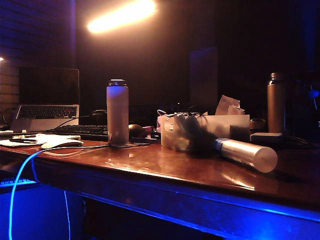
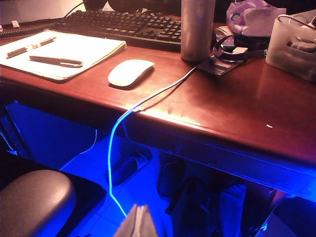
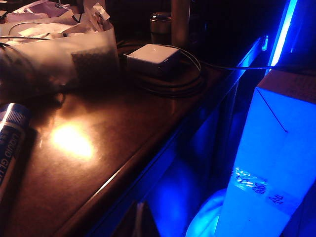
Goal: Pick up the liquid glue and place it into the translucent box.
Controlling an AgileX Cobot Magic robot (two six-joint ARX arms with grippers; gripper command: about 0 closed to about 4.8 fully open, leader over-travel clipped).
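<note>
The liquid glue [image 1: 246,152] lies on its side on the wooden table, a pale tube with a blue band, just in front of the translucent box [image 1: 202,131]. The right wrist view catches its blue-banded end [image 3: 11,133] beside the box [image 3: 59,57], which holds cables and paper scraps. My left gripper [image 2: 138,217] hangs shut above the level of the table top, far from both, holding nothing. My right gripper [image 3: 139,217] is also shut and empty, beside the table edge. Neither gripper appears in the exterior view.
A tall white flask [image 1: 117,112] with a dark cap stands mid-table. A brownish metal bottle [image 1: 275,102] and a small grey block [image 1: 266,138] sit at the right. Keyboard [image 2: 123,24], mouse [image 2: 130,72], notepad with pens [image 2: 59,49] and a glowing cable [image 2: 116,148] lie left.
</note>
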